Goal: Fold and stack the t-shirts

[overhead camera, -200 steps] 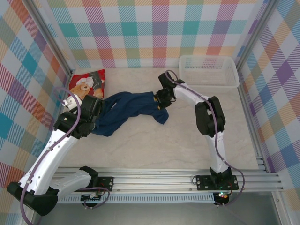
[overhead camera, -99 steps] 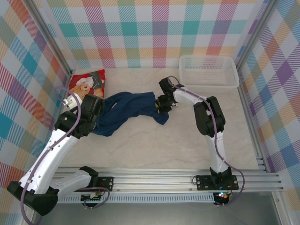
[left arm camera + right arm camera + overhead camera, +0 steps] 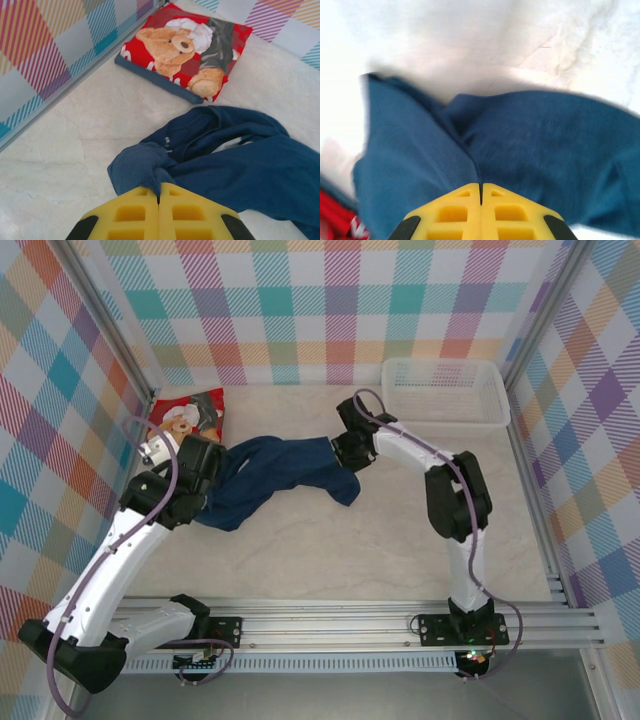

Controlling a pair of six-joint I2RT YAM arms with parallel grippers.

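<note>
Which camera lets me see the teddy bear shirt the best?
The left wrist camera: the red teddy-bear shirt lies folded, bear big and clear. From the top it is small and far off. The right wrist camera catches a blurry red corner.

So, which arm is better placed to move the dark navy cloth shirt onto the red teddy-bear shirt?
Left, probably: left gripper is empty above the navy shirt, near the red shirt; right gripper sits farther.

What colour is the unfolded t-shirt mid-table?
The unfolded t-shirt is plain dark navy blue; it shows best in the left wrist view.
</note>
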